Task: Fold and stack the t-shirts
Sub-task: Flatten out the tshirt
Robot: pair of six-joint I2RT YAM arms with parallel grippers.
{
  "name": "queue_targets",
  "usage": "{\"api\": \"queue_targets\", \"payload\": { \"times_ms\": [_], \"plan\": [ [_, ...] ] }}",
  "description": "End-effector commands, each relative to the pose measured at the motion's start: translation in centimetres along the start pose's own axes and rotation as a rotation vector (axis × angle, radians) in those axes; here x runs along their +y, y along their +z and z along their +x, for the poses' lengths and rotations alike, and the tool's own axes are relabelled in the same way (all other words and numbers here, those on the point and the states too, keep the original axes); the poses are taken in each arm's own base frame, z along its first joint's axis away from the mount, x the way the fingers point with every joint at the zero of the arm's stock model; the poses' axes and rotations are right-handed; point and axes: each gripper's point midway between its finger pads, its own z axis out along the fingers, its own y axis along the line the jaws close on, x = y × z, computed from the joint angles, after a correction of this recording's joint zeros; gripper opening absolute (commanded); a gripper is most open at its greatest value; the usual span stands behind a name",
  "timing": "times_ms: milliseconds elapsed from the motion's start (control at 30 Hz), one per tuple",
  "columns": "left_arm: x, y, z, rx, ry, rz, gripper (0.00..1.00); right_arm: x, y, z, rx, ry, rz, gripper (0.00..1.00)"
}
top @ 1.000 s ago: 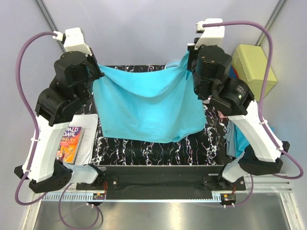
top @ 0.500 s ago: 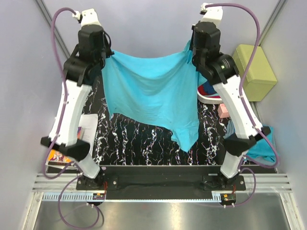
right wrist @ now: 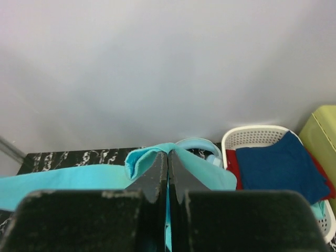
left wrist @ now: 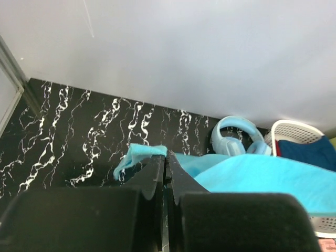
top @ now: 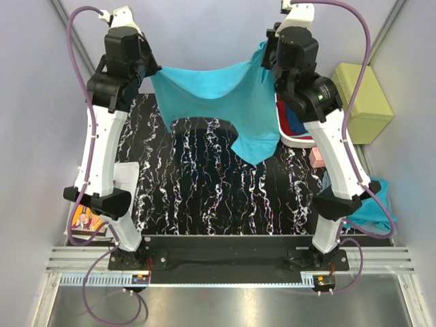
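Stretching left to right, the t-shirt sags between left end effector and right end effector, both pinching it.

The t-shirt is thin matt cloth; the table looks smooth, marble-patterned.

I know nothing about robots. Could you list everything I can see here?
shirt: one, turquoise, hanging between both arms over the table's far edge
cloth: one, turquoise, crumpled beside the right arm, near right; likely another shirt
headphones: one pair, pale blue, far right of table
basket: one, white, far right, holding dark blue and red fabric
box: one, yellow-green, right of basket
book: one, orange cover, near left, partly hidden
papers: count unclear, white, left edge
table: one, black with white veins
arms: two, white and black; left arm, right arm; both jaws shut on the shirt's top corners
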Motion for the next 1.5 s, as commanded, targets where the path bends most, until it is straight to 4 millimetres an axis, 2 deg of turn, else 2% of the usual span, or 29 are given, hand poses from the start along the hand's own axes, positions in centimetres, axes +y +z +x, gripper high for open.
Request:
{"api": "queue_targets", "payload": {
  "times_ms": [0,33,67,133,233,267,300,333,367,433,467,500,533,567,600,633,667,900,967,1000,1100,1133,1200,1300,1467],
  "plan": [
    [-1.6,-5.0,-5.3,-0.156,-0.049,0.102,0.0,-0.1,-4.9,-5.8,-0.154,-0.01,0.014,0.0],
    [-1.5,-4.5,-4.5,-0.134,-0.041,0.093,0.0,-0.4,-5.1,-5.6,-0.15,-0.013,0.025,0.0],
    [-1.4,-4.2,-4.0,-0.12,-0.035,0.093,0.0,-0.7,-4.6,-4.1,-0.119,-0.042,0.056,0.0],
    [-1.0,-3.4,-2.2,-0.071,-0.022,0.074,0.0,-1.2,-4.4,-2.7,-0.088,-0.07,0.085,0.0],
    [0.2,-3.0,-0.3,-0.031,-0.003,0.026,0.0,-1.7,-3.6,2.0,0.004,-0.138,0.127,0.0],
    [1.0,-2.6,1.3,0.006,0.01,-0.007,0.0,-1.9,-3.5,2.9,0.02,-0.143,0.13,0.0],
    [1.5,-2.5,2.1,0.02,0.014,-0.026,0.0,-2.3,-3.4,3.9,0.037,-0.119,0.141,0.0],
    [1.9,-2.2,3.2,0.041,0.022,-0.039,0.0,-2.8,-3.3,6.1,0.078,-0.142,0.15,0.0],
    [2.7,-2.1,5.1,0.076,0.028,-0.057,0.0,-2.9,-3.3,7.3,0.1,-0.141,0.143,0.0],
    [3.5,-2.4,7.2,0.112,0.024,-0.076,0.0,-3.4,-4.0,10.1,0.162,-0.121,0.139,0.0],
    [3.9,-3.8,7.0,0.094,0.002,-0.071,0.0,-3.3,-4.4,11.0,0.188,-0.105,0.123,0.0],
    [5.0,-3.5,9.8,0.146,0.013,-0.098,0.0,-3.3,-4.9,12.2,0.222,-0.077,0.115,0.0],
    [5.4,-4.0,10.4,0.152,0.009,-0.103,0.0,-3.6,-5.7,13.3,0.25,-0.078,0.102,0.0],
    [5.8,-5.3,10.4,0.137,-0.003,-0.105,0.0,-3.7,-6.2,13.8,0.265,-0.071,0.097,0.0],
    [6.6,-5.5,11.9,0.162,0.005,-0.126,0.0,-4.0,-7.1,14.0,0.276,-0.056,0.096,0.0],
    [7.0,-6.1,12.3,0.163,0.003,-0.13,0.0,-3.9,-7.6,15.1,0.299,-0.07,0.088,0.0],
    [7.1,-7.3,12.0,0.148,-0.004,-0.121,0.0,-4.1,-8.1,15.2,0.306,-0.076,0.094,0.0],
    [8.1,-11.3,12.8,0.169,0.017,-0.146,0.0,-5.7,-12.1,17.3,0.422,-0.072,0.093,0.0],
    [8.5,-12.1,14.5,0.201,-0.003,-0.141,0.0,-6.0,-13.3,18.9,0.483,-0.072,0.087,0.0],
    [8.9,-12.1,16.3,0.239,-0.002,-0.148,0.0,-6.1,-13.9,19.3,0.502,-0.072,0.082,0.0],
    [9.2,-12.8,19.2,0.301,-0.043,-0.134,0.0,-6.7,-15.4,21.7,0.577,-0.074,0.091,0.0],
    [9.5,-13.1,21.2,0.345,-0.053,-0.131,0.0,-6.9,-15.9,22.8,0.61,-0.083,0.09,0.0],
    [10.2,-13.6,23.9,0.403,-0.047,-0.14,0.0,-7.4,-16.9,24.0,0.651,-0.075,0.1,0.0],
    [11.0,-15.0,25.9,0.451,-0.044,-0.148,0.0,-7.5,-18.5,25.9,0.725,-0.069,0.092,0.0],
    [12.7,-17.4,27.2,0.501,-0.042,-0.189,0.0,-7.3,-21.9,29.3,0.862,-0.061,0.071,0.0]
  ]
}}
